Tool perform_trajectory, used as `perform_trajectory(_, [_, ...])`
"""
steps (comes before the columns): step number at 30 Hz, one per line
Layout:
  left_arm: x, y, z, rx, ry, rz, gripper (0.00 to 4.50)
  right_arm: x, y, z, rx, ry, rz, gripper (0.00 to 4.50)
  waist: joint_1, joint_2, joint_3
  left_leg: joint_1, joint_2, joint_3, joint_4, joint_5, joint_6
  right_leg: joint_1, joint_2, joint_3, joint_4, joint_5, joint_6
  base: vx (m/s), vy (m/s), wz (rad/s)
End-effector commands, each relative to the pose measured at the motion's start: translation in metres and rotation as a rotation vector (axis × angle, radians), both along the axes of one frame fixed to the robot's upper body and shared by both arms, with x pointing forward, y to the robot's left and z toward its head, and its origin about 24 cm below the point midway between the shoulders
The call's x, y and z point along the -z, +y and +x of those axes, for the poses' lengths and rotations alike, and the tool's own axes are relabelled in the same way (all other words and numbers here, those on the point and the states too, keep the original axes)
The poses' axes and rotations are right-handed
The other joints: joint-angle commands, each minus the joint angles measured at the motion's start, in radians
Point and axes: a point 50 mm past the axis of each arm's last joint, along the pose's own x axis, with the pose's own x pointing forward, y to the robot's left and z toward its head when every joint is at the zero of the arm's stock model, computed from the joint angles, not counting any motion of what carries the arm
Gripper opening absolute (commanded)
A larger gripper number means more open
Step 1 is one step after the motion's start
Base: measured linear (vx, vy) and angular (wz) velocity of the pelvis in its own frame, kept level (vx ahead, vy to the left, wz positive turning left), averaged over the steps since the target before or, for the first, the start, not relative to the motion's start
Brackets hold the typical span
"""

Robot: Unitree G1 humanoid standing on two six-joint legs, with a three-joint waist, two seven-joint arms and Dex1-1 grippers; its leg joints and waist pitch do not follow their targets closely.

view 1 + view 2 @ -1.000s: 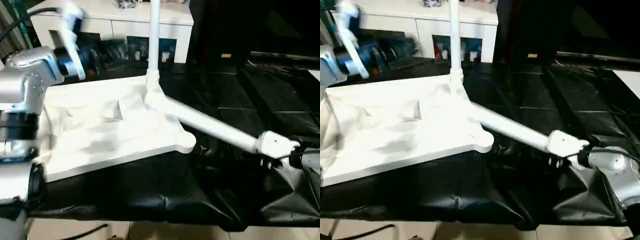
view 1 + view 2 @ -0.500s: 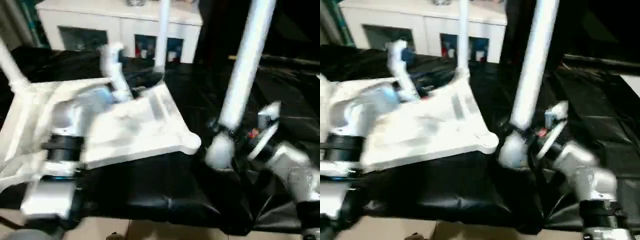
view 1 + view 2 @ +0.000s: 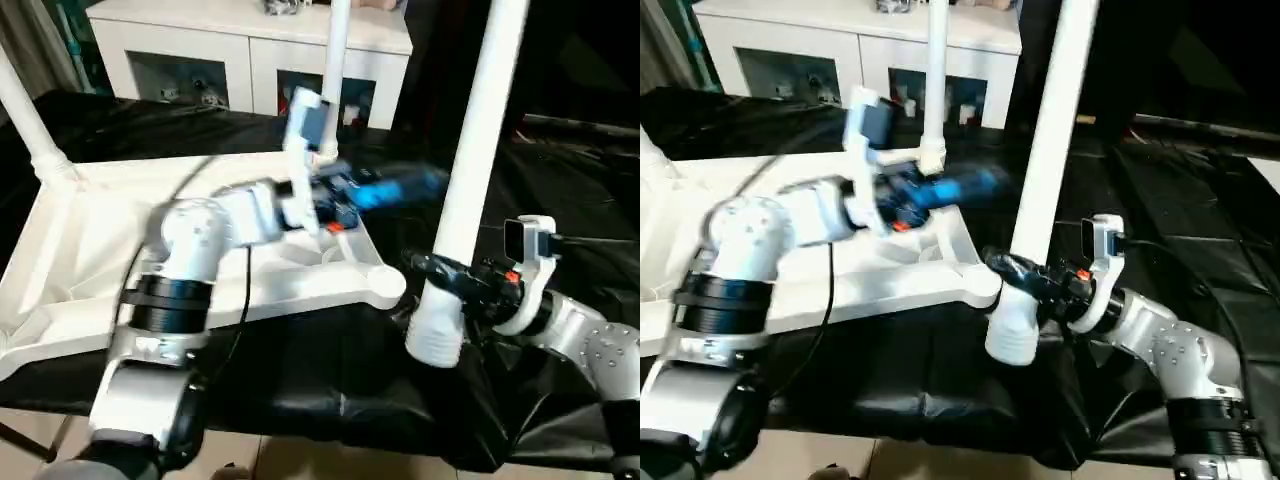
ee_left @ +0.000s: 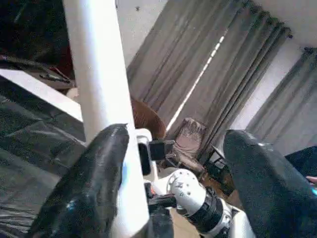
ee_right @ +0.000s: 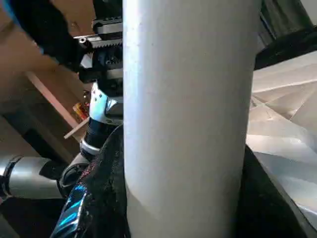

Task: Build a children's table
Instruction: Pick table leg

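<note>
With the leg [image 3: 470, 180] clamped upright in the right gripper [image 3: 440, 272] and the left gripper [image 4: 173, 198] spread open, its base should be centred over the corner socket [image 3: 385, 285].

the children's table [image 3: 70, 250] is plain white all over: its ribbed underside, its rounded corner sockets and its legs. the leg [image 3: 470, 180] just beside the near corner socket is the same unbroken white, with no mark on it. the right gripper [image 3: 440, 275] around that leg has glossy black fingers, and behind them sit a white bracket and a small red spot. the left gripper [image 4: 173, 198] has shiny black fingers too; near the table's far edge it shows as a blur of bright blue. both forearms are silver with black bands. the work table [image 3: 330, 370] under the white table wears a creased, shiny black cover. behind the table stands a white cabinet [image 3: 240, 50]. grey curtains [image 4: 198, 64] hang in pleats.
</note>
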Motion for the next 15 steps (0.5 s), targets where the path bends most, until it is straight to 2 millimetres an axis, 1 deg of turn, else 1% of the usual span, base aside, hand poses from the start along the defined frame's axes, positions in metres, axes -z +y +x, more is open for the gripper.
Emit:
perform_trajectory(1, [0.0,-0.01,0.001,-0.014,0.002,0.048,3.85,-0.005,-0.001,0.001,-0.024,-0.025,-0.014,1.84,0.008,-0.024,-0.068,-0.007,-0.008,0.013,-0.072,-0.173,0.021,0.063,-0.036,0.022,-0.076,-0.352,-0.14,0.0,0.0,0.0])
perform_trajectory(2, [0.002,-0.013,0.002,-0.037,0.002,0.07,3.85,-0.004,0.001,0.002,-0.021,-0.03,-0.04,1.84,0.01,-0.021,-0.068,-0.007,-0.007,0.013,-0.072,-0.169,0.021,0.061,-0.036,0.022,-0.077,-0.339,-0.139,0.0,0.0,0.0])
perform_trajectory(4, [0.005,-0.018,0.006,-0.092,-0.009,0.112,4.15,-0.002,0.005,0.006,-0.003,-0.05,-0.092,1.84,0.01,-0.023,-0.068,-0.006,-0.006,0.012,-0.073,-0.171,0.013,0.061,-0.035,0.022,-0.077,-0.325,-0.134,0.0,0.0,0.0])
perform_trajectory(5, [0.005,-0.018,0.006,-0.092,-0.009,0.112,4.23,-0.002,0.005,0.006,-0.003,-0.05,-0.092,1.84,0.011,-0.024,-0.068,-0.006,-0.007,0.013,-0.073,-0.172,0.012,0.062,-0.035,0.022,-0.078,-0.328,-0.131,0.0,0.0,0.0])
perform_trajectory(6, [0.008,-0.022,0.009,-0.155,-0.029,0.145,4.27,0.0,0.014,0.015,0.056,-0.111,-0.219,1.84,0.012,-0.023,-0.068,-0.005,-0.009,0.013,-0.073,-0.17,0.013,0.062,-0.034,0.022,-0.078,-0.329,-0.128,0.0,0.0,0.0])
perform_trajectory(7, [0.008,-0.023,0.009,-0.16,-0.032,0.147,4.34,0.0,0.015,0.016,0.062,-0.118,-0.232,1.84,0.013,-0.015,-0.069,-0.008,-0.004,0.009,-0.074,-0.17,0.003,0.06,-0.038,0.024,-0.076,-0.326,-0.123,0.0,0.0,0.0])
perform_trajectory(8, [0.008,-0.024,0.009,-0.172,-0.039,0.152,4.43,0.0,0.017,0.017,0.077,-0.137,-0.263,1.84,0.007,-0.02,-0.068,-0.008,-0.008,0.01,-0.075,-0.17,-0.008,0.061,-0.036,0.021,-0.079,-0.335,-0.113,0.0,0.0,0.0])
perform_trajectory(9, [0.006,-0.025,0.01,-0.197,-0.049,0.143,4.48,0.001,0.022,0.022,0.117,-0.163,-0.33,1.84,0.009,-0.017,-0.068,-0.003,-0.007,0.012,-0.074,-0.174,-0.009,0.059,-0.037,0.024,-0.079,-0.336,-0.114,0.0,0.0,0.0])
perform_trajectory(10, [0.004,-0.026,0.011,-0.234,-0.067,0.135,4.5,0.0,0.026,0.028,0.168,-0.181,-0.379,1.84,0.006,-0.013,-0.067,-0.005,-0.008,0.01,-0.075,-0.175,-0.014,0.059,-0.035,0.024,-0.08,-0.333,-0.115,0.0,0.0,0.0])
perform_trajectory(11, [0.002,-0.027,0.013,-0.276,-0.082,0.134,4.5,-0.001,0.03,0.033,0.224,-0.2,-0.424,1.84,0.006,-0.012,-0.068,-0.004,-0.008,0.009,-0.076,-0.172,-0.019,0.06,-0.036,0.023,-0.078,-0.328,-0.116,0.0,0.0,0.0])
perform_trajectory(12, [0.001,-0.027,0.015,-0.308,-0.086,0.133,4.5,-0.004,0.034,0.039,0.274,-0.214,-0.455,1.84,0.003,-0.009,-0.068,-0.002,-0.008,0.01,-0.076,-0.18,-0.021,0.058,-0.034,0.023,-0.078,-0.317,-0.119,0.0,0.0,0.0])
perform_trajectory(13, [0.001,-0.027,0.015,-0.309,-0.086,0.133,4.5,-0.004,0.034,0.039,0.275,-0.214,-0.456,1.84,0.003,-0.007,-0.068,-0.002,-0.008,0.009,-0.077,-0.184,-0.023,0.059,-0.033,0.023,-0.076,-0.313,-0.121,0.0,0.0,0.0])
perform_trajectory(14, [0.0,-0.028,0.014,-0.314,-0.079,0.124,4.5,-0.005,0.037,0.041,0.302,-0.234,-0.484,1.84,0.002,-0.002,-0.07,-0.001,-0.009,0.009,-0.077,-0.188,-0.023,0.061,-0.031,0.024,-0.074,-0.294,-0.126,0.0,0.0,0.0])
perform_trajectory(15, [0.0,-0.03,0.014,-0.33,-0.068,0.119,4.5,-0.006,0.04,0.043,0.336,-0.255,-0.523,1.84,0.001,-0.003,-0.07,0.002,-0.008,0.011,-0.076,-0.192,-0.019,0.058,-0.03,0.024,-0.075,-0.276,-0.133,0.0,0.0,0.0])
